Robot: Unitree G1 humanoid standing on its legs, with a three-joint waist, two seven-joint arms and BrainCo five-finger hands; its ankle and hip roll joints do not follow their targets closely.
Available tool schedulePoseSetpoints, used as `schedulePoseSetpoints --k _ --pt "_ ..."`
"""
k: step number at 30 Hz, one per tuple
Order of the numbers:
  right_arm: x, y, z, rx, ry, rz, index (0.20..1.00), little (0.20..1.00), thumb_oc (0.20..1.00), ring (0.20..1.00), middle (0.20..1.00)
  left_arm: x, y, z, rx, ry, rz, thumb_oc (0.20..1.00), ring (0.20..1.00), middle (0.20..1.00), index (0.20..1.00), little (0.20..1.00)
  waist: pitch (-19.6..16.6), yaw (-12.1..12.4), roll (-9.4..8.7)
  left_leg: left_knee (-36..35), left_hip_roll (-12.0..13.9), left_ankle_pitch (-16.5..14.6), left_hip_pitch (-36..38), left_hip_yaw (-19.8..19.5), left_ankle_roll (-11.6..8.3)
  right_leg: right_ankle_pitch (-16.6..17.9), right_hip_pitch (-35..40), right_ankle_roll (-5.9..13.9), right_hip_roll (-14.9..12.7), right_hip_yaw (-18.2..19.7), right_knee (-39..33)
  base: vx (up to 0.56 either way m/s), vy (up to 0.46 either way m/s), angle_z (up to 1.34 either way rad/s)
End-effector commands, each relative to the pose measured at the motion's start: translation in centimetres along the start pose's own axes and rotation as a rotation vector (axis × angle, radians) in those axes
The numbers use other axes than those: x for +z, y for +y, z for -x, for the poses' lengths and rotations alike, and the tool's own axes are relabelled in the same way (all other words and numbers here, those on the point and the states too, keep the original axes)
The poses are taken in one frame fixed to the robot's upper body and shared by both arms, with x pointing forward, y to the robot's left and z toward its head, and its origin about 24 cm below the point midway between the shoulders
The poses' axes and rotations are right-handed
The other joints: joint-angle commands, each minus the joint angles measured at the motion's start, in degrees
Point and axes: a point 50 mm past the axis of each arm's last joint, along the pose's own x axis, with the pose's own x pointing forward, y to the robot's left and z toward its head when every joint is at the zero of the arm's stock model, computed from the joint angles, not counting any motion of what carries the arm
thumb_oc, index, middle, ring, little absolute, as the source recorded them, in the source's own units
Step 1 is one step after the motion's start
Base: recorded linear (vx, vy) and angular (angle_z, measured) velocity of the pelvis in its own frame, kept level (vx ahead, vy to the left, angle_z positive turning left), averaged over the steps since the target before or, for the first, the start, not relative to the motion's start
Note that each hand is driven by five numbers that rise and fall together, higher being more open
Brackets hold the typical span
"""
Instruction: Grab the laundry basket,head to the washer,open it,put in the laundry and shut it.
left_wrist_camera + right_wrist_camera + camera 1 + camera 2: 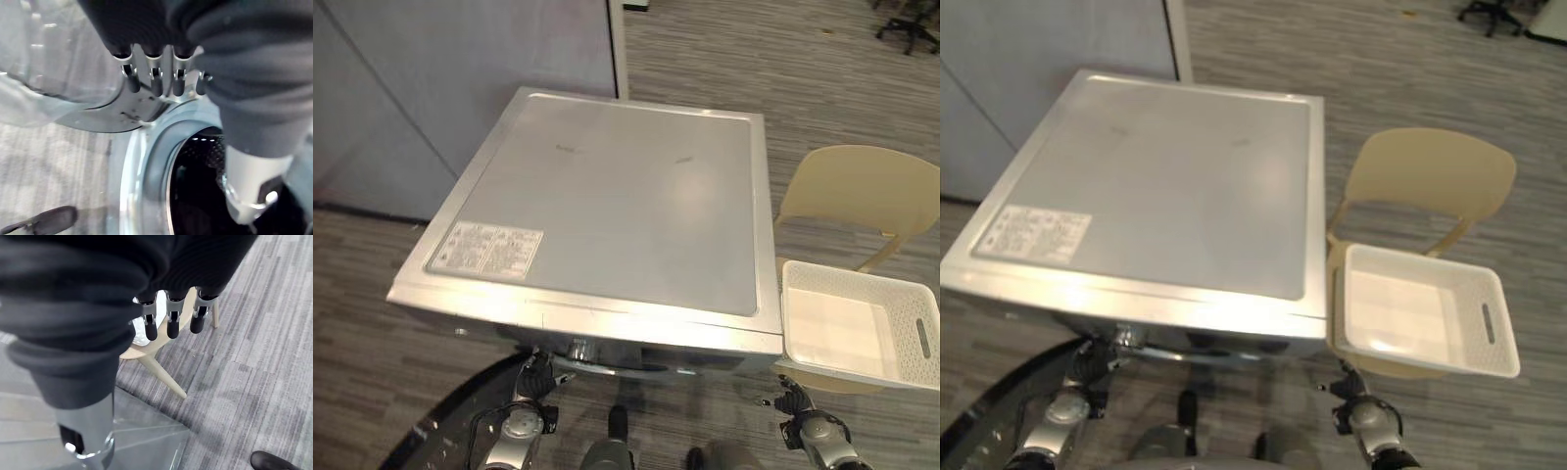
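The silver washer [607,196] stands right in front of me, seen from above. Its round glass door [68,73] is swung open to my left, also seen as a dark disc [450,421]. The dark drum opening [205,181] shows inside its shiny ring; I cannot tell what lies inside. My left hand [152,83] has straight fingers beside the door's rim, holding nothing. The white laundry basket [911,304] sits on a beige chair [862,191] right of the washer and looks empty. Low beside the chair's legs [161,374] hangs my right hand [168,320], fingers relaxed.
A grey partition wall [460,59] stands behind the washer on the left. Striped grey carpet [754,59] runs behind and to the right. An office chair's base [909,27] is at the far right corner.
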Motion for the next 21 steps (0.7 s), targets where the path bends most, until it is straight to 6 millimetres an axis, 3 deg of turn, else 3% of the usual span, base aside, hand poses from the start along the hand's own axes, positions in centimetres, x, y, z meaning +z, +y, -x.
schedulePoseSetpoints --k 1,2,4,5,6,7,8,9,13,17,21 --pt "0.8 -1.2 -0.1 -0.050 -0.046 0.010 1.000 1.000 1.000 1.000 1.000 2.8 -0.1 -0.9 0.009 -0.092 0.040 1.000 1.000 1.000 1.000 1.000 -0.37 -1.13 0.84 -5.78 -1.16 8.10 -9.12 -1.44 -3.27 2.21 0.91 1.20 2.58 0.53 -5.00 -0.32 -0.009 0.37" --pt "0.3 -1.4 0.0 -0.062 -0.024 0.008 1.000 1.000 1.000 1.000 1.000 3.1 -0.5 -0.9 -0.008 -0.104 0.033 1.000 1.000 1.000 1.000 1.000 0.49 -2.17 0.05 -3.54 -1.45 5.92 -8.72 -1.26 -2.12 4.36 0.35 1.75 1.16 -1.30 -6.48 -0.32 -0.010 0.54" --pt "0.3 -1.4 0.0 -0.062 -0.024 0.008 1.000 1.000 1.000 1.000 1.000 3.1 -0.6 -0.9 -0.008 -0.104 0.033 1.000 1.000 1.000 1.000 1.000 0.37 -2.17 0.16 -3.44 -1.33 5.93 -8.96 -1.32 -2.14 4.50 0.19 1.73 1.28 -1.31 -6.55 -0.24 0.034 0.61" --pt "-0.5 -1.6 0.2 -0.066 -0.004 -0.008 1.000 1.000 1.000 1.000 1.000 3.8 -0.8 -0.6 -0.034 -0.145 0.033 1.000 1.000 1.000 1.000 1.000 0.09 -3.52 -1.49 4.14 -0.92 -0.49 -6.83 -1.12 -0.81 6.84 -1.06 2.52 -1.99 -3.41 -8.34 -0.33 0.092 0.39" --pt "-0.7 -1.6 0.2 -0.066 0.001 -0.010 1.000 1.000 1.000 1.000 1.000 4.0 -0.9 -0.6 -0.037 -0.153 0.043 1.000 1.000 1.000 1.000 1.000 0.03 -3.87 -1.89 6.27 -0.59 -2.59 -5.90 -1.38 -0.62 7.21 -1.58 2.42 -2.73 -3.98 -8.33 -0.34 0.092 0.06" --pt "-0.7 -1.7 0.2 -0.066 0.001 -0.010 1.000 1.000 1.000 1.000 1.000 4.0 -0.9 -0.6 -0.037 -0.153 0.043 1.000 1.000 1.000 1.000 1.000 -0.11 -3.93 -1.84 6.29 -0.55 -2.53 -6.12 -1.45 -0.63 7.30 -1.75 2.41 -2.68 -4.04 -8.37 -0.19 0.100 -0.08" --pt "-1.1 -1.8 0.3 -0.069 0.017 -0.011 1.000 1.000 1.000 1.000 1.000 4.8 -1.1 -0.6 -0.046 -0.178 0.059 1.000 1.000 1.000 1.000 1.000 -0.11 -4.65 -2.22 8.58 0.62 -5.84 -2.96 -1.31 -0.69 7.46 -2.72 2.27 -3.87 -5.26 -8.18 -0.14 0.133 0.29" --pt "-1.3 -1.8 0.3 -0.069 0.028 -0.010 1.000 1.000 1.000 1.000 1.000 5.1 -1.3 -0.7 -0.053 -0.185 0.053 1.000 1.000 1.000 1.000 1.000 -0.58 -5.31 -2.01 7.46 1.13 -6.93 -0.44 -0.91 -0.79 7.62 -3.19 2.40 -4.18 -6.00 -8.41 -0.15 0.203 0.55" --pt "-2.4 -1.6 0.5 -0.065 0.070 -0.025 1.000 1.000 1.000 1.000 1.000 5.8 -1.9 -0.4 -0.081 -0.224 0.032 1.000 1.000 1.000 1.000 1.000 -2.03 -6.45 -0.98 2.58 0.76 -6.09 2.14 -1.28 -1.04 8.60 -3.72 3.17 -4.67 -7.38 -8.50 -0.02 0.203 0.54" --pt "-1.9 -1.1 0.3 -0.050 0.060 -0.017 1.000 1.000 1.000 1.000 1.000 6.8 -1.6 -0.3 -0.081 -0.273 0.010 1.000 1.000 1.000 1.000 1.000 -1.75 -6.13 -1.32 0.24 -2.02 -7.29 2.54 -3.08 0.35 11.13 -5.26 5.02 -6.36 -6.66 -8.44 -0.08 0.220 0.25" --pt "-1.0 -0.4 0.2 -0.032 0.038 -0.016 1.000 1.000 1.000 1.000 1.000 7.8 -0.9 -0.3 -0.062 -0.311 -0.015 1.000 1.000 1.000 1.000 1.000 -0.84 -5.73 -1.28 -0.03 -2.40 -6.69 2.07 -2.63 1.20 11.69 -8.42 6.12 -6.51 -5.08 -4.07 -0.15 0.105 -0.18"
